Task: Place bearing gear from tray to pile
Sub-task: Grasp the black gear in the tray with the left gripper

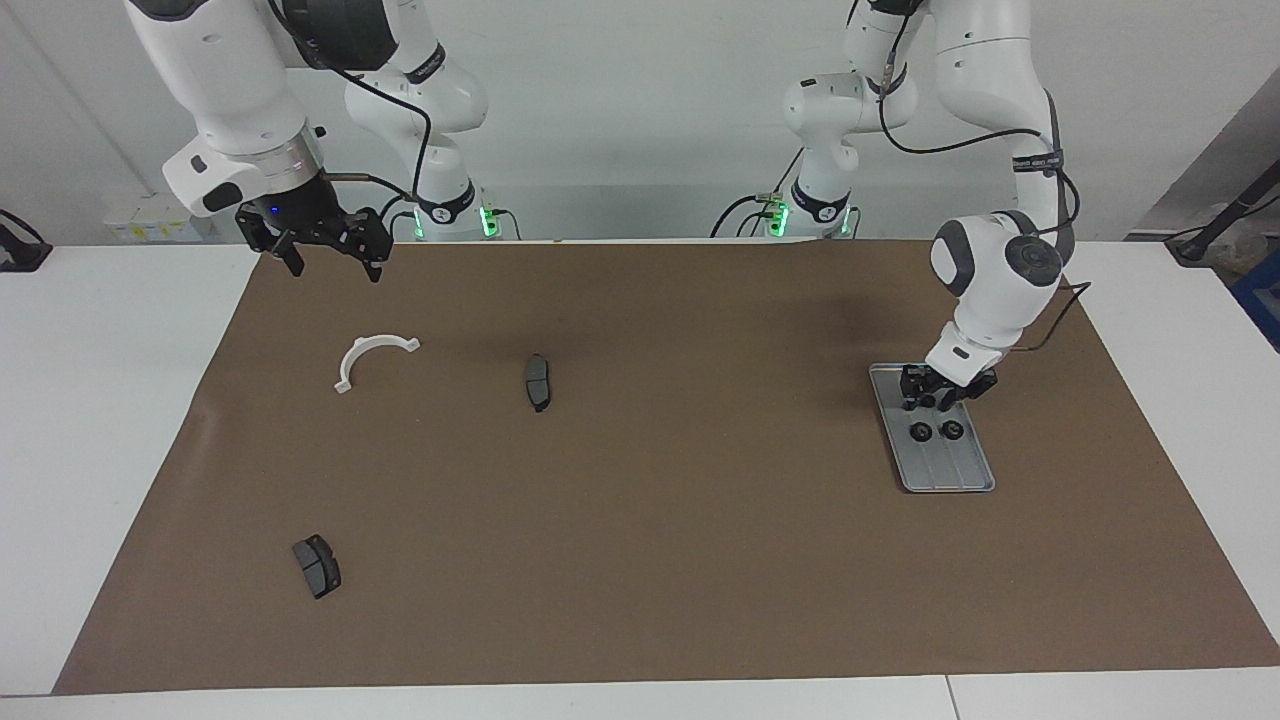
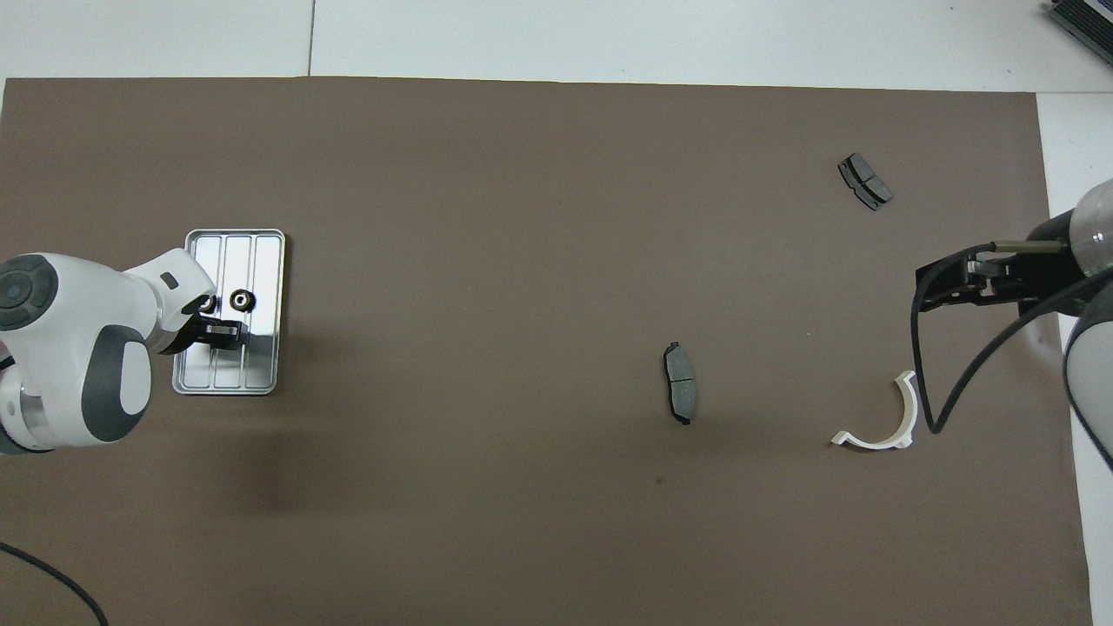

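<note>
— Nearest the facing camera: dark grey brake pad [image 1: 316, 565], lying apart from second brake pad [image 1: 537, 381] and white half-ring bracket [image 1: 373, 359], the loose pile at the right arm's end of the brown surface [image 1: 640, 560].

— And the task's parts?

— Two bearing gears, one [image 1: 919, 432] beside the other [image 1: 952, 430], resting in the ridged metal tray [image 1: 960, 478] at the left arm's end. Left end effector [image 1: 935, 399] low over the tray, just robot-side of the gears, fingers parted, gripping nothing. Right end effector [image 1: 330, 250] waiting aloft near the bracket, fingers spread, empty.

— Step in hand?

— Approach for the pick, by the look of it. Next: closing, then lifting.

— Difference between views?

— Facing: both gears clear. Overhead: one gear [image 2: 242, 301] clear, the other [image 2: 207, 303] half hidden under the left wrist.
</note>
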Available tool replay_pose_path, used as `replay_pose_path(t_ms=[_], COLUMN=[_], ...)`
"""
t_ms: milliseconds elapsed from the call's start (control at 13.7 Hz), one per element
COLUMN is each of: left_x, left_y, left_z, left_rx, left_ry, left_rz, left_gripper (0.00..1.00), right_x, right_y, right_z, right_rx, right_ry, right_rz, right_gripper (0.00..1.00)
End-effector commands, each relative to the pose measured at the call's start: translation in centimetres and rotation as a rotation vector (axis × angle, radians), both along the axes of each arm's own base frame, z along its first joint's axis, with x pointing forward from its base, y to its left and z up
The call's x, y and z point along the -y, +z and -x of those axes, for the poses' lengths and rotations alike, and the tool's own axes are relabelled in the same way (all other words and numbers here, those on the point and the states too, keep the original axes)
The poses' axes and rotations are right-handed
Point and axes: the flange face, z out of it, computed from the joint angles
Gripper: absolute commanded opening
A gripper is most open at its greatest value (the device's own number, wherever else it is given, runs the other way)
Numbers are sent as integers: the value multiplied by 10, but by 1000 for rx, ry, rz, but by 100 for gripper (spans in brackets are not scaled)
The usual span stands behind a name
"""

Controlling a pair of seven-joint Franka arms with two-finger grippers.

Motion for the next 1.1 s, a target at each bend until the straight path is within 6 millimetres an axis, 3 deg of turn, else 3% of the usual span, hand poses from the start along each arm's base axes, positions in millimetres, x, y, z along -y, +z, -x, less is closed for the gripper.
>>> replay_pose_path(t_ms=[0, 511, 730, 803, 876, 1022], left_x=[-5, -6, -1, 3, 15, 71], left_y=[-6, -3, 13, 26, 37, 50], left_z=[7, 4, -15, -25, -32, -36], left_rx=[-4, 0, 2, -10, -20, -18], left_ry=[3, 1, 1, 17, 60, 139], left_rz=[-8, -8, -5, -4, -2, 1], left_gripper=[30, 0, 0, 0, 0, 0], right_x=[0, 5, 7, 9, 10, 10], right_y=[0, 1, 0, 2, 3, 1], right_z=[6, 5, 4, 3, 2, 1], right_rx=[3, 7, 9, 19, 30, 27], right_ry=[-12, -19, -24, -27, -26, -26], right_rz=[-5, -6, -6, -7, -7, -7], right_gripper=[100, 100, 100, 100, 100, 100])
